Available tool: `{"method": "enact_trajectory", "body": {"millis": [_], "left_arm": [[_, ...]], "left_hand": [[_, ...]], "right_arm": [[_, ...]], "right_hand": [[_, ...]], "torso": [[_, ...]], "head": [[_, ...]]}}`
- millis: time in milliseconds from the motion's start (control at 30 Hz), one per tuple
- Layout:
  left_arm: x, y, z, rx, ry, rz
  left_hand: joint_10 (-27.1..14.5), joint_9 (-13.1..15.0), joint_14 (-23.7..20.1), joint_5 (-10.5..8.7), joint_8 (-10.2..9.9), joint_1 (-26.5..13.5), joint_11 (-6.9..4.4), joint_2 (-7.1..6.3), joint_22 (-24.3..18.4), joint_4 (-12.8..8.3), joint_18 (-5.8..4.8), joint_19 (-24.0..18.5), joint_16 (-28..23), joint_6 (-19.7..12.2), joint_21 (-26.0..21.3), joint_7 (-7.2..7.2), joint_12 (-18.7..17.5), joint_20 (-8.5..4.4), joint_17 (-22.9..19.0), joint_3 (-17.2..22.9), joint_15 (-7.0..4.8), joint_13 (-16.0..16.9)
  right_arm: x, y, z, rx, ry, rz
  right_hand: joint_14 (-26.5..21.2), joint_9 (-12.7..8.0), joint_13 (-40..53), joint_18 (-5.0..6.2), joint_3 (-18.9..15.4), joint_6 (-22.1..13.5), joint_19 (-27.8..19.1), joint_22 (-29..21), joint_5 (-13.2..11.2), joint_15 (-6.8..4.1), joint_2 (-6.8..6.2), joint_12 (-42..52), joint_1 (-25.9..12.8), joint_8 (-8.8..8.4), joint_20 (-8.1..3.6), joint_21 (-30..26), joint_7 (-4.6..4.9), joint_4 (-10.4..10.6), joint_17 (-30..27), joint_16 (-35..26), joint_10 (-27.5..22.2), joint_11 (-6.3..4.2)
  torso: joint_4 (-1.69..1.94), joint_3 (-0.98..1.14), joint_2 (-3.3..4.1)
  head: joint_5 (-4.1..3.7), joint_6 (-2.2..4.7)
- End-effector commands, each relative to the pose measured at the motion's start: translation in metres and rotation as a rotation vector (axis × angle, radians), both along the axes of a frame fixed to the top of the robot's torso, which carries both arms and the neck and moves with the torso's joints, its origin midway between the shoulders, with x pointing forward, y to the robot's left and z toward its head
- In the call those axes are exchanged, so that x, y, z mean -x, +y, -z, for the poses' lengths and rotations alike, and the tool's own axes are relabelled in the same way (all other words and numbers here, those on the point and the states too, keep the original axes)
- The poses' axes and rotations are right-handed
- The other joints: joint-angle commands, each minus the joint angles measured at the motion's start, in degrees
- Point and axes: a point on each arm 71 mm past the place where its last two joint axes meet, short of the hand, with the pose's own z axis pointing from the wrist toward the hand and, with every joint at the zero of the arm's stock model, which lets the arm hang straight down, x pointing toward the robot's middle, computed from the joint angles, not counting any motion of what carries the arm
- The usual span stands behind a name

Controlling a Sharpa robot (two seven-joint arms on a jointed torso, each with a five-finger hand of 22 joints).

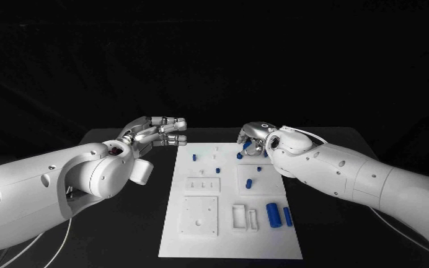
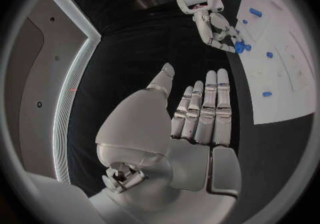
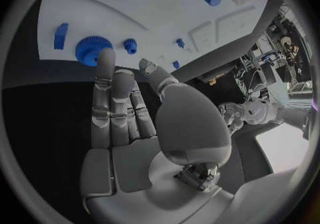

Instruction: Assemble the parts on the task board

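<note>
Right hand (image 1: 256,139) is at the far right corner of the task board (image 1: 230,243), fingers reaching down beside a large blue toothed gear (image 3: 90,48); the right wrist view shows the fingertips (image 3: 105,57) at the gear's rim, the fingers bent toward the thumb, while the left wrist view shows something blue at those fingertips, so whether it truly holds the gear I cannot tell. My read is that it is working on that gear, to seat or lift it. Left hand (image 1: 159,130) hovers off the board's left edge over the black table (image 1: 116,243), fingers extended together, holding nothing, apparently parked clear to leave room. Elsewhere on the board, a blue cylinder (image 1: 271,213) and a flat blue bar (image 1: 287,216) lie near the right edge, with a small blue peg (image 1: 248,183) toward the middle, seemingly waiting their turn.
</note>
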Motion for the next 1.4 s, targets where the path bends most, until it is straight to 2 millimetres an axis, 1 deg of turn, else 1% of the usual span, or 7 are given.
{"method": "enact_trajectory", "body": {"millis": [33,233,367,633,900,1100,1400], "left_arm": [[0.001,-0.003,-0.004,0.010,-0.006,0.023],[0.001,-0.004,-0.005,0.009,-0.008,0.027],[0.000,-0.005,-0.005,0.007,-0.011,0.028],[-0.001,-0.004,-0.005,0.004,-0.012,0.024],[-0.002,-0.005,-0.005,0.004,-0.012,0.025],[-0.003,-0.005,-0.005,0.003,-0.012,0.025],[-0.003,-0.005,-0.005,0.001,-0.008,0.024]], "left_hand": [[-0.3,0.0,-0.3,-0.14,-0.3,0.2,0.05,-0.36,-0.1,0.1,-0.74,0.3,-0.2,-0.3,-0.2,-0.11,-0.2,0.00,0.0,-0.2,0.04,0.1],[-0.3,0.0,-0.3,-0.14,-0.3,0.2,0.05,-0.36,-0.1,0.1,-0.74,0.3,-0.2,-0.3,-0.2,-0.11,-0.2,0.00,0.0,-0.2,0.04,0.1],[-0.3,0.0,-0.3,-0.14,-0.3,0.2,0.05,-0.36,-0.1,0.1,-0.74,0.3,-0.2,-0.3,-0.2,-0.11,-0.2,0.00,0.0,-0.2,0.04,0.1],[-0.3,0.0,-0.4,-0.14,-0.3,0.2,-0.23,-0.28,-0.2,0.2,-0.75,0.6,-0.2,0.0,-0.8,-0.34,-0.2,0.01,0.0,-0.3,0.05,0.1],[-0.4,0.0,-0.4,-0.14,-0.3,0.3,-0.30,-0.20,-0.2,0.1,-0.74,0.6,-0.2,-0.2,-0.9,-0.40,-0.2,0.00,0.0,-0.3,0.04,0.1],[-0.4,0.0,-0.4,-0.14,-0.3,0.3,-0.30,-0.20,-0.2,0.1,-0.74,0.6,-0.2,-0.2,-0.9,-0.40,-0.2,0.00,0.0,-0.3,0.04,0.1],[-0.4,0.0,-0.4,-0.14,-0.3,0.3,-0.30,-0.20,-0.2,0.1,-0.74,0.6,-0.2,-0.2,-0.9,-0.40,-0.2,0.00,0.0,-0.3,0.04,0.1]], "right_arm": [[0.000,0.000,0.005,0.059,0.012,0.009],[0.001,0.001,0.009,0.063,0.017,0.007],[0.002,0.002,0.012,0.066,0.022,0.007],[0.002,0.004,0.015,0.059,0.008,0.000],[0.002,0.006,0.016,0.057,0.008,-0.005],[0.002,0.007,0.015,0.053,-0.002,-0.006],[0.003,0.008,0.009,0.010,-0.081,-0.016]], "right_hand": [[-0.5,0.0,0.0,0.42,0.5,0.1,0.2,0.2,-0.2,-0.08,-0.50,0.1,0.3,-0.30,-0.18,-0.3,-0.25,0.1,0.0,0.4,0.4,-0.02],[-0.4,-0.1,0.0,-0.09,1.4,0.4,-0.2,0.8,-0.2,-0.12,-0.81,0.1,0.1,-0.32,-0.36,-0.4,-0.31,-0.2,-0.4,0.0,0.3,-0.12],[-0.4,-0.1,0.0,-0.11,2.4,0.7,-0.2,1.4,-0.7,-0.19,-0.69,0.0,0.0,-0.33,-0.46,-0.5,-0.41,-0.4,-0.5,0.1,0.6,-0.22],[-0.4,0.0,0.0,-0.31,8.4,2.5,-0.8,3.3,-2.9,-0.37,-0.85,0.0,-1.6,-0.30,-0.73,0.4,-1.23,-1.3,-0.4,0.5,2.3,-0.63],[-0.4,0.0,-0.1,-0.46,10.9,4.0,-1.0,4.5,-3.7,-0.62,-0.55,0.0,-2.3,-0.31,-0.92,0.7,-1.57,-0.9,-0.3,0.8,3.9,-1.02],[-0.5,0.0,-0.1,-0.80,13.2,5.1,-1.1,5.1,-5.6,-0.90,0.19,0.0,-2.6,-0.27,-1.22,0.5,-1.66,-0.3,-0.2,1.0,5.3,-1.38],[-0.5,0.6,0.1,-1.79,18.0,10.2,-1.5,6.2,-8.1,-2.23,1.36,0.1,-2.2,0.04,-2.42,0.8,-2.83,-0.2,-0.1,0.8,11.9,-3.24]], "torso": [[0.28,0.15,0.56],[0.49,0.21,0.82],[0.36,0.28,1.31],[0.38,0.33,1.69],[0.50,0.25,2.10],[0.31,0.26,2.33],[0.38,0.29,2.49]], "head": [[-0.04,0.12],[-0.26,0.08],[-0.23,0.45],[-0.38,0.67],[-0.34,0.94],[-0.35,0.95],[-0.42,1.20]]}}
